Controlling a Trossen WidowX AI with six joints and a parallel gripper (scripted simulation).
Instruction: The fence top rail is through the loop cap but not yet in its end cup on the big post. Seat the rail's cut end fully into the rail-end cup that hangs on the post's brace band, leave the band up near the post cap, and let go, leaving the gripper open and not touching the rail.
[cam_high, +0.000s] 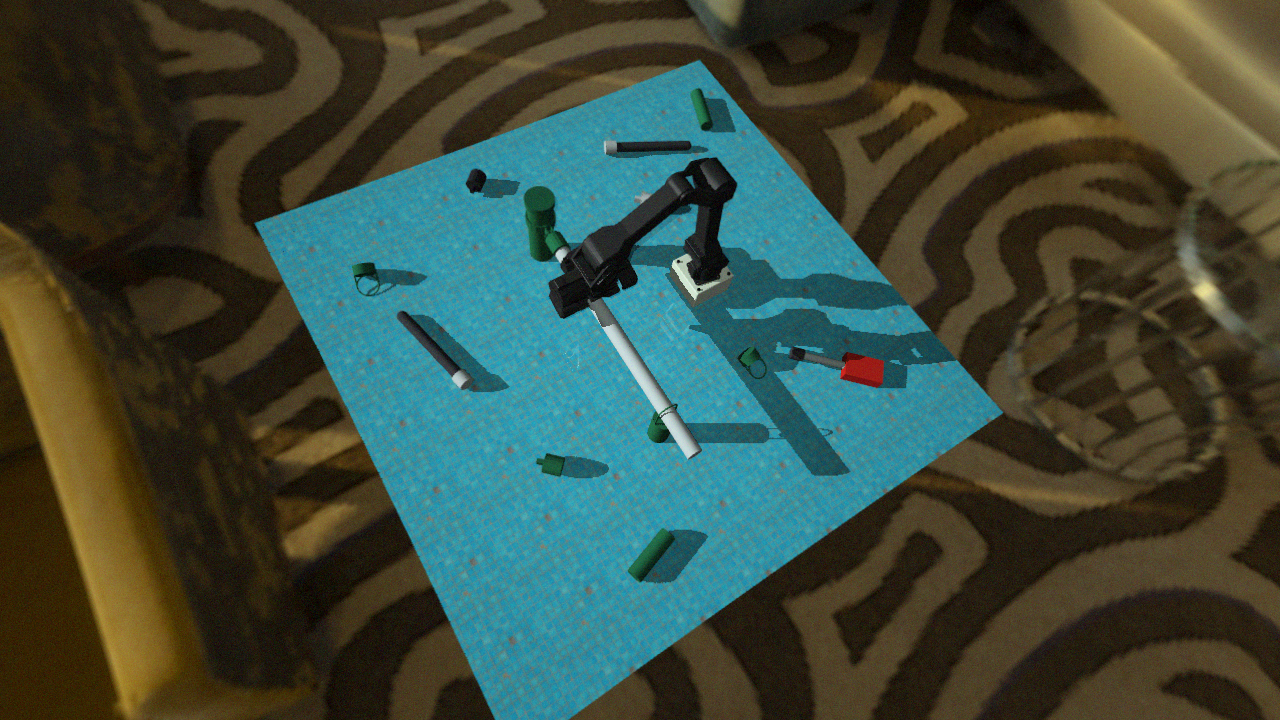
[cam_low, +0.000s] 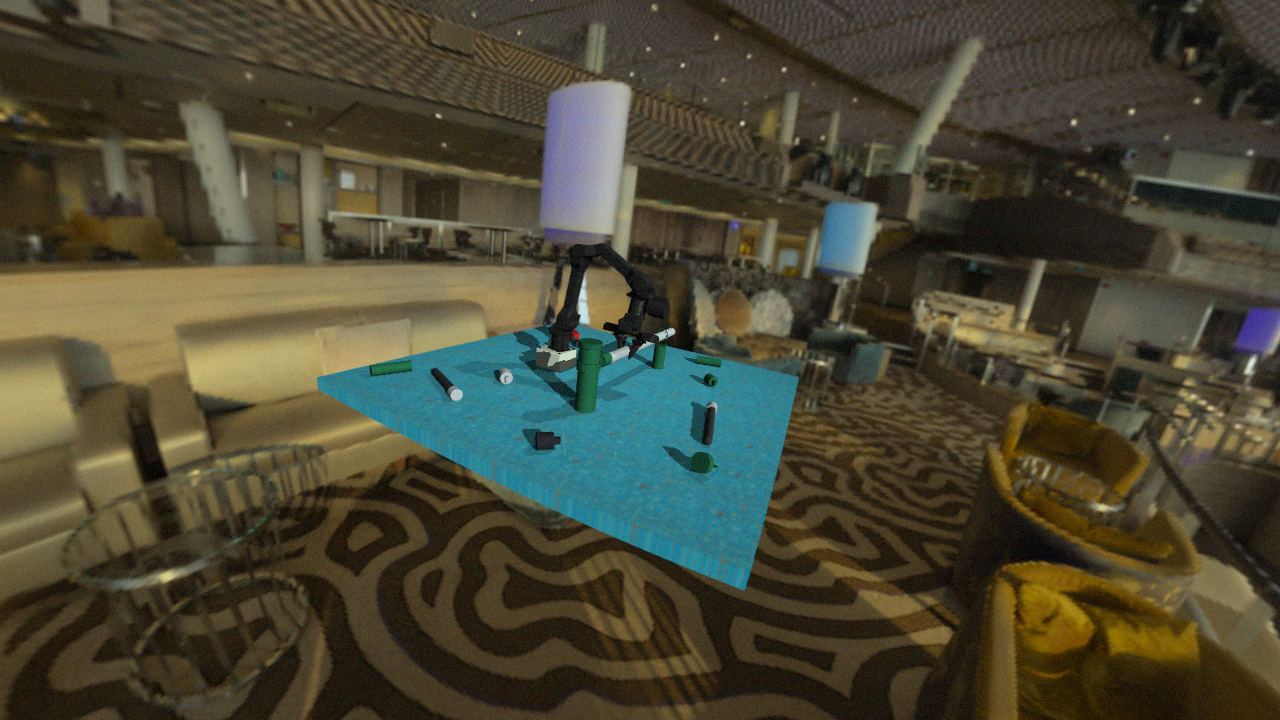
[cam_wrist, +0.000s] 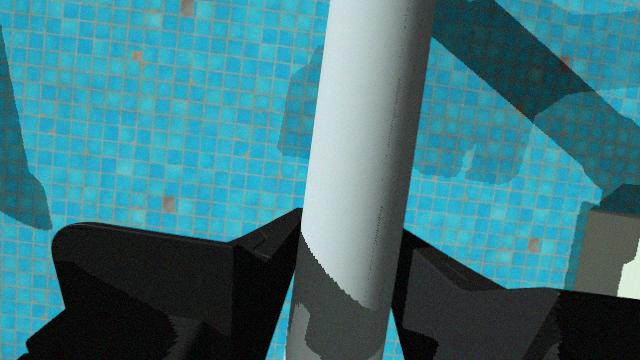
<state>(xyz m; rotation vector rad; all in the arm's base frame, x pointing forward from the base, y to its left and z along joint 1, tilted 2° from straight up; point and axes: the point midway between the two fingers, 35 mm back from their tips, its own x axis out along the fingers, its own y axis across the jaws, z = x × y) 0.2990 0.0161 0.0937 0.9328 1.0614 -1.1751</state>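
Observation:
The white top rail (cam_high: 637, 362) (cam_low: 619, 354) (cam_wrist: 367, 125) runs through the loop cap's ring on the small green post (cam_high: 657, 431) (cam_low: 659, 357). Its far end meets the green rail-end cup (cam_high: 555, 241) (cam_low: 605, 360) on the big green post (cam_high: 540, 240) (cam_low: 586, 394). The white end enters the cup's mouth; how deep it sits is hidden. The brace band (cam_low: 586, 365) is up near the post cap. My gripper (cam_wrist: 342, 223) is shut on the rail, between the two posts and nearer the cup.
Black rods with white ends (cam_high: 434, 351) (cam_high: 648, 146) lie on the blue mat, with green cylinders (cam_high: 650, 555) (cam_high: 700, 109), a black fitting (cam_high: 476, 180) and green loop caps (cam_high: 364, 268) (cam_high: 750, 356). A red block (cam_high: 861, 369) lies right of the arm base (cam_high: 701, 281).

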